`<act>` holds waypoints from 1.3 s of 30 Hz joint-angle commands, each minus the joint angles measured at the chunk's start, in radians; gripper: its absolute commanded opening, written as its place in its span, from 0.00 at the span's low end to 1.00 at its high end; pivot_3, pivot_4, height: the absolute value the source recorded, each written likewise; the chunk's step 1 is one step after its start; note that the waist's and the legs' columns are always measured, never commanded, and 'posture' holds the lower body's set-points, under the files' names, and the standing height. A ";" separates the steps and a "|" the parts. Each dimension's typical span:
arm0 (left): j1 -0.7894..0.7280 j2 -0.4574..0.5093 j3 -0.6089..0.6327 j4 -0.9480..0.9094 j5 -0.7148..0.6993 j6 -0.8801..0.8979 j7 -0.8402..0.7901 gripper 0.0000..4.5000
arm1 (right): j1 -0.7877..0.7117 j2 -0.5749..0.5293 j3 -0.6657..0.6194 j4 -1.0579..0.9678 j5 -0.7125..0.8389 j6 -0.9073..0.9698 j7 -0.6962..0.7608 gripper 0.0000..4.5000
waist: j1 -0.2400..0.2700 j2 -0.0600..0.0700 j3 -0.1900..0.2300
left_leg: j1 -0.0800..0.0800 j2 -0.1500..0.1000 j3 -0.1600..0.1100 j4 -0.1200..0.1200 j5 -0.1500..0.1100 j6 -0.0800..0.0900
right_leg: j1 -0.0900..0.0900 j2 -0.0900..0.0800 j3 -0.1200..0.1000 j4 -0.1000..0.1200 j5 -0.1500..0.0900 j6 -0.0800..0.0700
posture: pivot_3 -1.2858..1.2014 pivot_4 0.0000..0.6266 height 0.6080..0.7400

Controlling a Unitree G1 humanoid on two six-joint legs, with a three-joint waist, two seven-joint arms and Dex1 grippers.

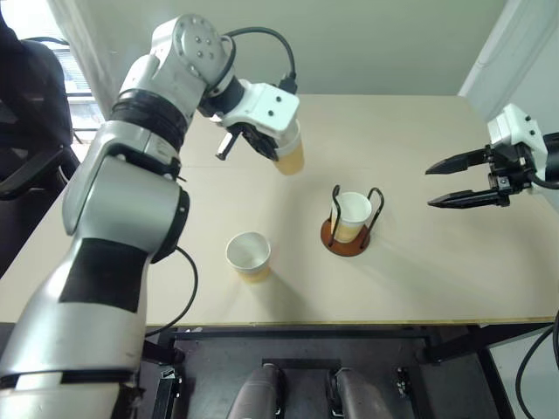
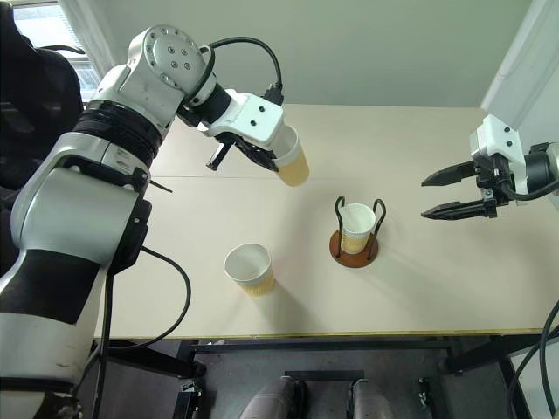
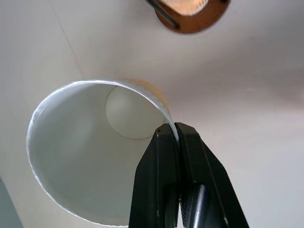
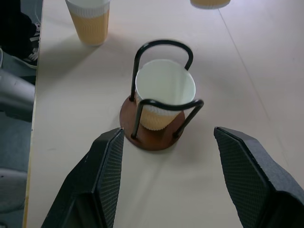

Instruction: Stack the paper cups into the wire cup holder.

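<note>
The left gripper (image 1: 262,144) hangs above the table (image 1: 419,157), its jaws pinched tight on the rim of a paper cup (image 1: 290,155). In the left wrist view one black finger (image 3: 159,185) lies inside the white wall of the held cup (image 3: 90,152) and the other outside it, with the rolled rim caught between them. The cup tilts away from the jaws, its tan bottom pointing down toward the table and clear of it.

Below these jaws and nearer the table's front edge, a second cup (image 1: 249,256) stands upright on the table by itself, mouth up, well apart from the left gripper.

Between the two grippers sits the wire cup holder (image 1: 348,237), its reddish-brown base flat on the table and its two black wire loops standing upright. A third cup (image 1: 353,215) rests upright inside it, between the loops.

The right gripper (image 1: 461,181) hovers at the right side of the table, its jaws partly open and holding nothing. In the right wrist view the holder (image 4: 152,135) lies straight ahead of the open jaws, in line with the gap between the two fingers (image 4: 107,175), a little beyond their tips and touched by neither. Past the holder in that view stands the lone cup (image 4: 90,21), well off from these jaws.
</note>
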 commanded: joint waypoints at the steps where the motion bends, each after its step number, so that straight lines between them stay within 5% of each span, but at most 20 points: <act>1: -0.067 -0.021 -0.007 -0.010 -0.073 0.038 -0.031 0.01 | -0.032 -0.036 0.006 0.003 0.024 -0.026 0.004 0.67 | 0.001 0.000 0.000 | 0.000 0.000 0.000 0.000 0.000 0.000 | 0.000 0.000 0.000 0.000 0.001 0.001 | 0.52 0.24 1.00; 16: -0.107 -0.135 -0.087 -0.076 -0.289 0.127 -0.031 0.01 | -0.019 -0.085 0.045 0.000 0.058 -0.039 0.004 0.67 | 0.003 0.000 0.000 | 0.001 0.002 0.003 0.001 -0.003 0.002 | 0.001 -0.001 0.001 0.000 0.002 0.007 | 0.52 0.24 1.00; 39: -0.061 -0.149 -0.323 -0.182 -0.475 0.130 -0.031 0.01 | 0.021 -0.102 0.005 -0.052 0.061 -0.004 0.004 0.67 | 0.004 0.000 0.000 | 0.002 0.002 0.006 0.009 -0.004 0.006 | 0.005 -0.001 0.002 0.000 0.004 0.010 | 0.52 0.24 1.00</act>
